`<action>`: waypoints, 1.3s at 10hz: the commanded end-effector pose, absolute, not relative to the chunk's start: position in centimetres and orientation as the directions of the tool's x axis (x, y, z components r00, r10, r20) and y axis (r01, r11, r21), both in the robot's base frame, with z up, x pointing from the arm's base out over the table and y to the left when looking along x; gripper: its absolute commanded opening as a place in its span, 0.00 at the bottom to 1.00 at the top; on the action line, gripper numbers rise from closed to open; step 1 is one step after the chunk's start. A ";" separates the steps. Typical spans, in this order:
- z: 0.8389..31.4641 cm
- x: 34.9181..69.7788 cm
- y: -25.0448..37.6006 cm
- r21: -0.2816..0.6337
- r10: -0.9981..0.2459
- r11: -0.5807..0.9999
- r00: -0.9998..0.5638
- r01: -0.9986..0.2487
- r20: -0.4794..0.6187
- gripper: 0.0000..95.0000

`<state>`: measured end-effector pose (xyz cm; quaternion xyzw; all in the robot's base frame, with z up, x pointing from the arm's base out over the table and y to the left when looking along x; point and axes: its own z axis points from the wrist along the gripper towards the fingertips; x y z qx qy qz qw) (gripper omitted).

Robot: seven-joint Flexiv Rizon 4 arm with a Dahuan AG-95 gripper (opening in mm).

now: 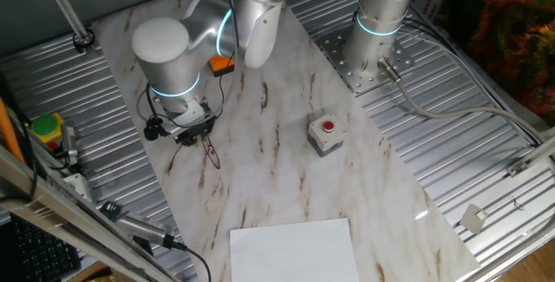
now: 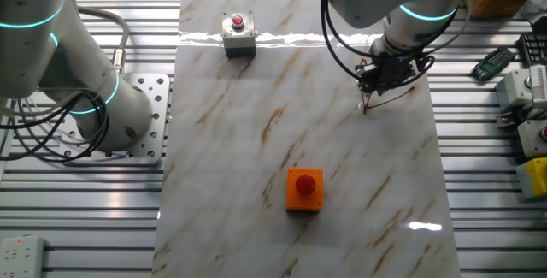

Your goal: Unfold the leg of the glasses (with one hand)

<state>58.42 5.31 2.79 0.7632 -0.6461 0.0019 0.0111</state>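
1. Nearest in one fixed view: white paper sheet [image 1: 293, 249] lay flat at the front edge of the marble-pattern table [image 1: 260, 178], well apart from the work.
2. Mid-table: small grey box w/ red button [image 1: 325, 134], right of the action, not involved.
3. Small dark reddish-brown thin-wire glasses [image 1: 208, 150] lay on the table's left part, just below the black two-finger gripper [image 1: 192, 133]; one slim leg trailed out toward the near side.
4. Gripper sat low over the frame end, seemingly touching it; cannot tell whether fingers were released or clenched, too small and dark in both views.
5. Judgement: step = swinging the leg open. Best done by catching the leg near the hinge, sweeping slowly in an arc, light downward pressure so the frame doesn't skid.
6. Farther back: orange box w/ red button [image 2: 305, 189], clear of the glasses.
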 end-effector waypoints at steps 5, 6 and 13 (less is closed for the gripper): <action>2.5 58.2 5.2 0.011 -0.986 -0.164 0.164 -0.986 0.018 0.20; 2.5 58.2 5.1 0.012 -0.987 -0.161 0.161 -0.987 0.018 0.20; 2.4 57.9 5.1 0.012 -0.989 -0.145 0.145 -0.989 0.012 0.20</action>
